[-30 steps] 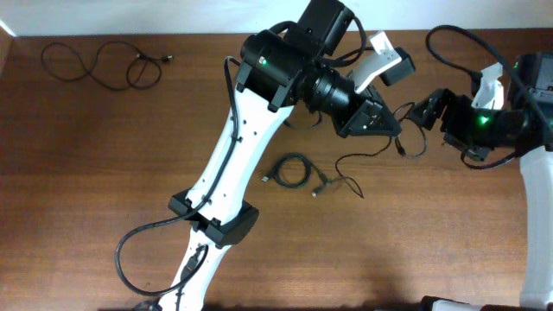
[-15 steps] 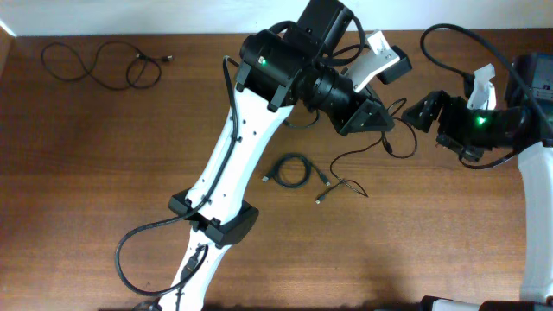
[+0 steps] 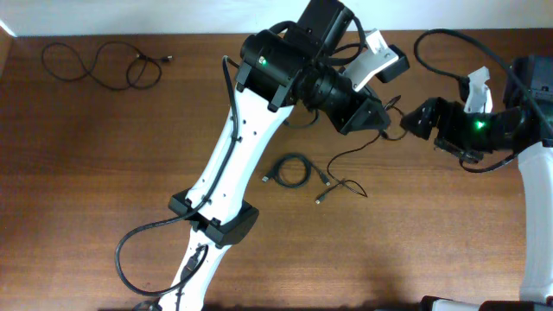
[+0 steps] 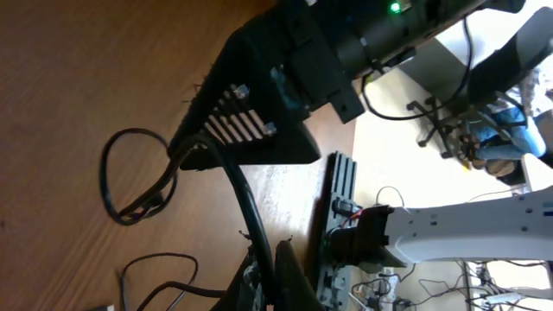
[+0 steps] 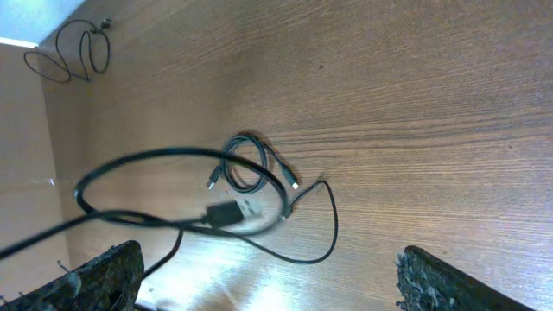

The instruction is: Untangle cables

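Note:
A small coil of black cable (image 3: 292, 170) lies on the table at centre, also visible in the right wrist view (image 5: 251, 168). A thin strand (image 3: 346, 158) rises from beside it toward my left gripper (image 3: 377, 116), which is shut on this cable (image 4: 246, 207) and holds it off the table. Close to the right of it, my right gripper (image 3: 413, 119) stands wide open with nothing between its fingers (image 5: 95, 276). In front of the right gripper (image 5: 276, 285) the lifted cable hangs as a blurred loop with a USB plug (image 5: 233, 212).
Another thin black cable (image 3: 99, 65) lies looped at the table's far left corner. The left arm (image 3: 233, 147) stretches diagonally over the middle of the table. The right arm's base (image 3: 536, 190) stands at the right edge.
My right gripper has moved left, close up to the left gripper. The held strand and its loose end near the coil have shifted slightly. The left gripper stays shut.

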`<state>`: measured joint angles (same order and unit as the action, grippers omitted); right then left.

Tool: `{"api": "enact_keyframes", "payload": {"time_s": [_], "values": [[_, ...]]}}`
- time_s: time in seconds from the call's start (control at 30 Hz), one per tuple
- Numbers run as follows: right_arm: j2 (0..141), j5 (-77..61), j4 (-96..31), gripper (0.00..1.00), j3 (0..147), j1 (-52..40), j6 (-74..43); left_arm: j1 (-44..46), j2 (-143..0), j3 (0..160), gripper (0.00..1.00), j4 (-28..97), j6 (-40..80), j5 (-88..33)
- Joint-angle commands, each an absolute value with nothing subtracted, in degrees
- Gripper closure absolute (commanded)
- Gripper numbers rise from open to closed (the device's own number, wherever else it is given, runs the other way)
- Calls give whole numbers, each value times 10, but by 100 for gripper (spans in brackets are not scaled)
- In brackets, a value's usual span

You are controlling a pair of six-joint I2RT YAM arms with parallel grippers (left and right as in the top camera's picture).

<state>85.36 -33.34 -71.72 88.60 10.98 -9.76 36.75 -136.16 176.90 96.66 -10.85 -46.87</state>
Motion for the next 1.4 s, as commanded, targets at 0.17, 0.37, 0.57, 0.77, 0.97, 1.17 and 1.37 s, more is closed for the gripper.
{"api": "enact_keyframes", "payload": {"time_s": [0.17,0.37,0.57,0.77,0.97,1.17,1.37], "values": [[861,-274,-701,14,881,86,-77,368,-1342,1774,100,967,-108,-550],[882,-260,-701,48,881,86,-77,368,-1342,1774,100,967,-108,-592],[898,-157,-707,96,880,86,-150,364,-1342,1774,100,967,-102,-545],[898,-52,-729,96,880,86,-215,343,-1342,1774,100,967,-56,-430],[898,-173,-733,96,880,86,-177,336,-1342,1774,100,967,-10,-344],[898,-342,-759,96,880,86,-113,336,-1342,1774,100,966,20,-317],[898,-451,-789,96,880,86,-38,336,-1342,1774,100,966,19,-316]]}}
